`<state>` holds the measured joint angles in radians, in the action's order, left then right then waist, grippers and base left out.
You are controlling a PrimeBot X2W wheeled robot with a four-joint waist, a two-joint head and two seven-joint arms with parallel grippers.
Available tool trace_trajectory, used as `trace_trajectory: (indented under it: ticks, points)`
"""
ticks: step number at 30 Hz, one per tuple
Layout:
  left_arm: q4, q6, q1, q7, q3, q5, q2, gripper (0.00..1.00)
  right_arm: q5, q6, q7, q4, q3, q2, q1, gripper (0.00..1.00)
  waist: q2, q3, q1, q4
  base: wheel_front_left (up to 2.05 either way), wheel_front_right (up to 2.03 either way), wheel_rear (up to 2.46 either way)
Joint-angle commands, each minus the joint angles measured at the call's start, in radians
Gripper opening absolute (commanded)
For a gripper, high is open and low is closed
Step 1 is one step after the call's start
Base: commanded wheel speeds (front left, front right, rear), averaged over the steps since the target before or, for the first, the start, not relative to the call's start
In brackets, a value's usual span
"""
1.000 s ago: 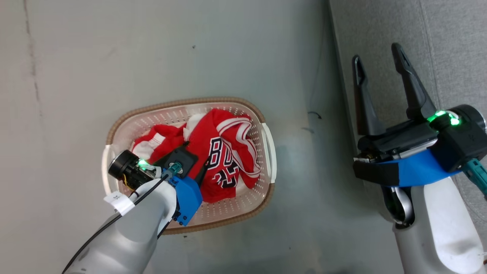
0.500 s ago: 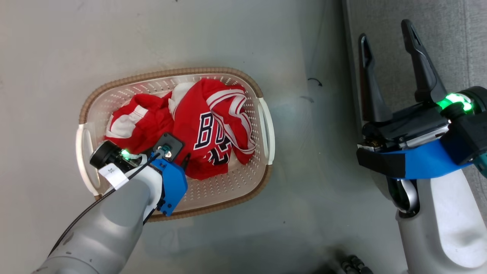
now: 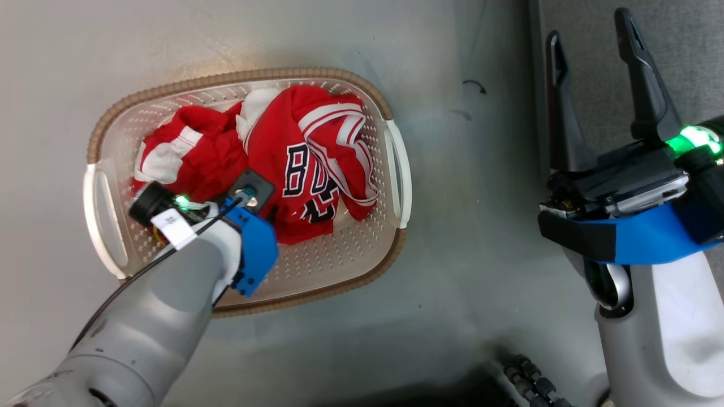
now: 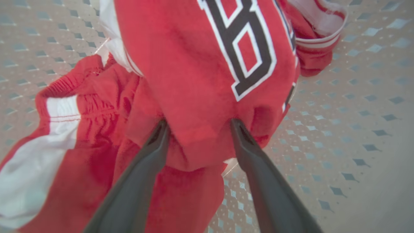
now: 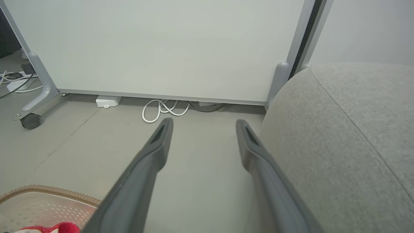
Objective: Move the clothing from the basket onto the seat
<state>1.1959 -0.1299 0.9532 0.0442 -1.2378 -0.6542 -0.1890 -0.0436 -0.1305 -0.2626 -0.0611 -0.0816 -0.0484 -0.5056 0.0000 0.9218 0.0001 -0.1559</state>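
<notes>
**Left Fingers Astride Clothing in Basket**

Head view: the clothing (image 3: 266, 147) lies in the basket (image 3: 362, 249). The right fingers (image 3: 645, 90) stand apart at the seat (image 3: 701, 56) edge.

Left wrist view: the left fingers (image 4: 142, 168) stand apart, with a red fold between them.

Right wrist view: the seat lies just right of the fingers, with floor (image 5: 200, 155) between them.

Bright even light, soft shadows, warped wrist views, blurred edges

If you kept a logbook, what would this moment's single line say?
left gripper: open, astride clothing fold in basket | right gripper: open, empty, by seat edge | clothing: not yet lifted
</notes>
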Motion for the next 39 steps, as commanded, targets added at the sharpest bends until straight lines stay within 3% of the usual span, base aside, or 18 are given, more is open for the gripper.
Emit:
trace_trajectory:
  ticks: [1,13,14,16,26,39]
  points:
    - [-0.003,-0.001,0.014,-0.002,-0.004,-0.007,0.007,1.00,0.000,0.000,-0.004,-0.006,0.002,-0.004,-0.008,1.00,0.0000,0.010,-0.0001,0.001,0.00,0.00,0.00]
    - [-0.014,-0.001,0.041,-0.008,-0.039,0.000,0.024,1.00,0.001,0.000,-0.004,-0.032,0.003,-0.004,-0.001,1.00,0.0000,0.058,-0.0001,0.004,0.00,0.00,0.00]
    - [-0.010,-0.001,0.037,-0.018,-0.040,0.003,0.026,0.49,0.002,0.000,-0.004,-0.032,0.003,-0.004,0.001,1.00,0.0000,0.058,-0.0001,0.005,0.00,0.00,0.00]
    - [-0.003,-0.001,0.046,-0.004,-0.041,0.020,0.026,0.00,0.001,0.000,-0.004,-0.033,0.002,-0.004,0.004,1.00,0.0000,0.059,-0.0001,0.005,0.00,0.00,0.00]
    - [0.008,-0.001,0.047,0.088,-0.044,0.022,0.051,0.00,-0.001,0.000,-0.004,-0.027,0.002,-0.004,-0.011,1.00,0.0000,0.017,-0.0001,0.026,0.00,0.00,0.00]
    - [-0.020,-0.001,-0.013,0.213,-0.037,-0.066,0.074,0.00,-0.010,0.000,-0.004,0.015,0.014,-0.004,0.020,1.00,0.0000,-0.153,-0.0001,0.067,0.00,0.00,0.00]
